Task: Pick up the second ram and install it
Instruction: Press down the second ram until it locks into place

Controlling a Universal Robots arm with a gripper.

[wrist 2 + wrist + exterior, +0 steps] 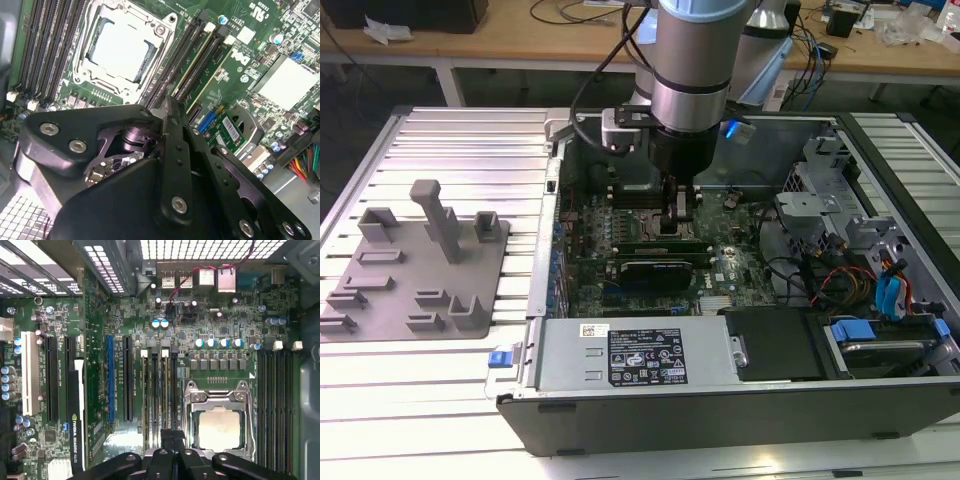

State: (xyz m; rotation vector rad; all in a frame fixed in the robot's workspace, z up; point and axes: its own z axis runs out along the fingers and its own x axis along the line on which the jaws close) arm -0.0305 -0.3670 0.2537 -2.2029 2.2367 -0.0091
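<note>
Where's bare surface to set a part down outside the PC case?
Ribbed table behind the grey fixture tray, and the strip in front of the tray. Inside the case it's crowded: the hand sits over the motherboard, cables at the exterior view's right.

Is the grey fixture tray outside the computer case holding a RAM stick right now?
No. In the exterior view the grey fixture tray shows bare grey posts and slots, with no green stick on it.

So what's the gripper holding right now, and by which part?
Cannot be told: the gripper is down at the memory slots beside the processor socket.
</note>
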